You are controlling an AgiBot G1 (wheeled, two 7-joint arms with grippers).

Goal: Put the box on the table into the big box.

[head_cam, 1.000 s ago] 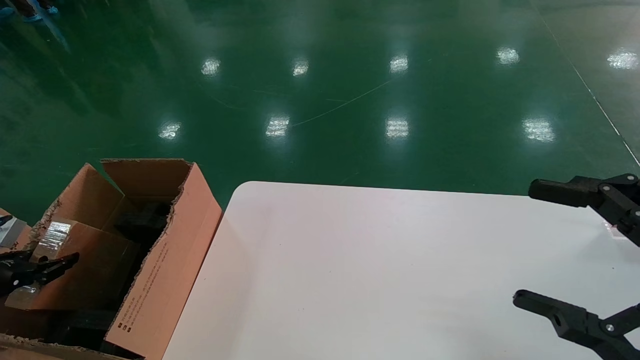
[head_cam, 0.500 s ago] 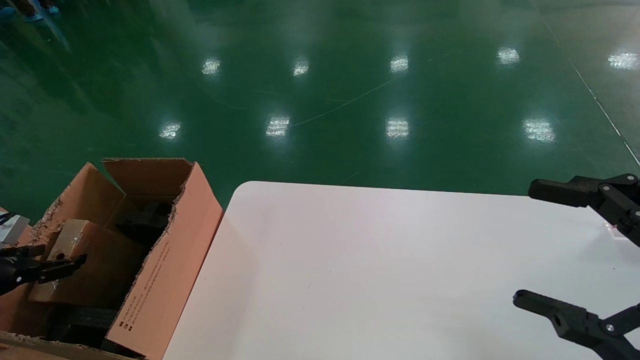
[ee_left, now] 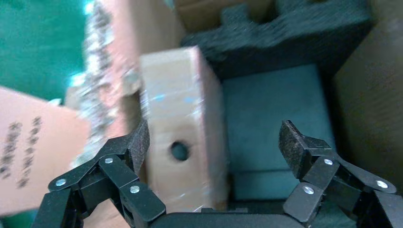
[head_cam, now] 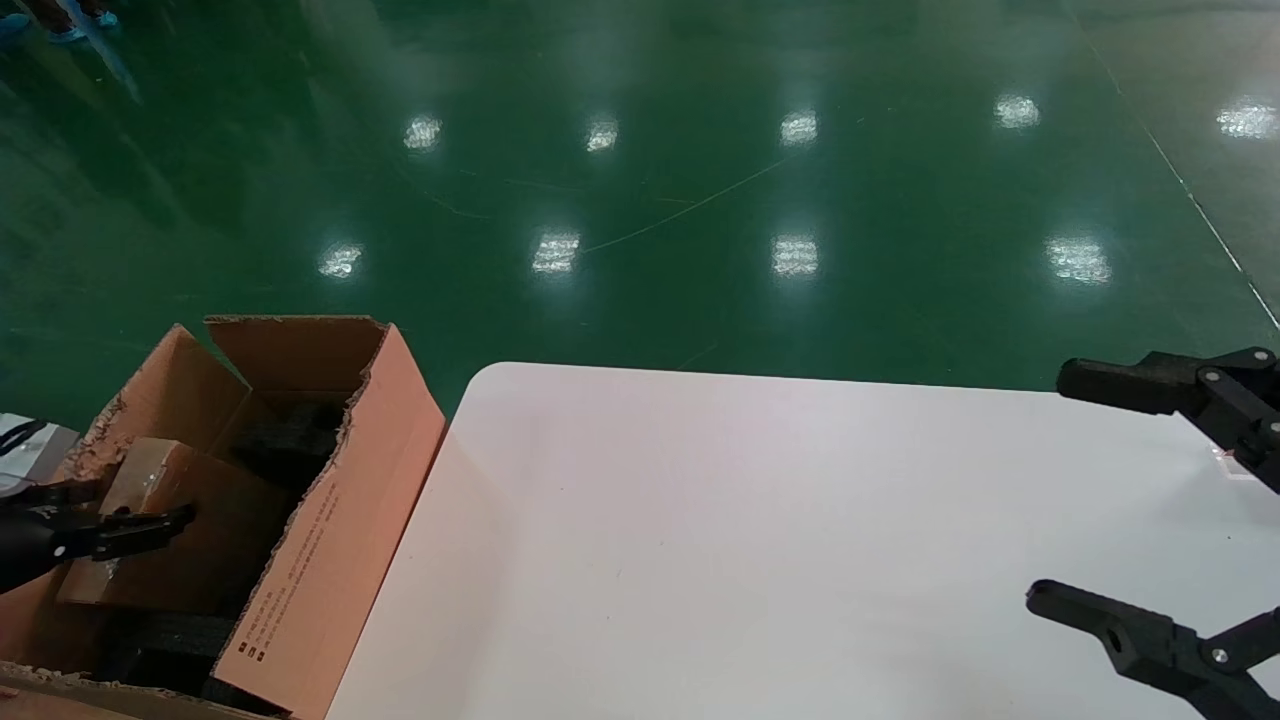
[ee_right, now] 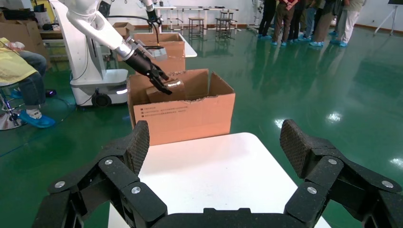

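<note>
Head view: the box [head_cam: 190,520] lies tilted inside the big box [head_cam: 330,500], lower than a second earlier; the left end effector [head_cam: 135,530] has shifted toward the bench [head_cam: 760,540].
Left wrist view: fingers [ee_left: 135,145] spread, box released.
Right wrist view: right end effector [ee_right: 214,147] spread above the bench.

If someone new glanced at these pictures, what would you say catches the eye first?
Most striking is the big box standing on the glossy green floor beside the white table, its flap edges ragged. Inside it the small box leans tilted against black foam, with the left gripper open just above it. The right gripper hangs open over the table's right side.
</note>
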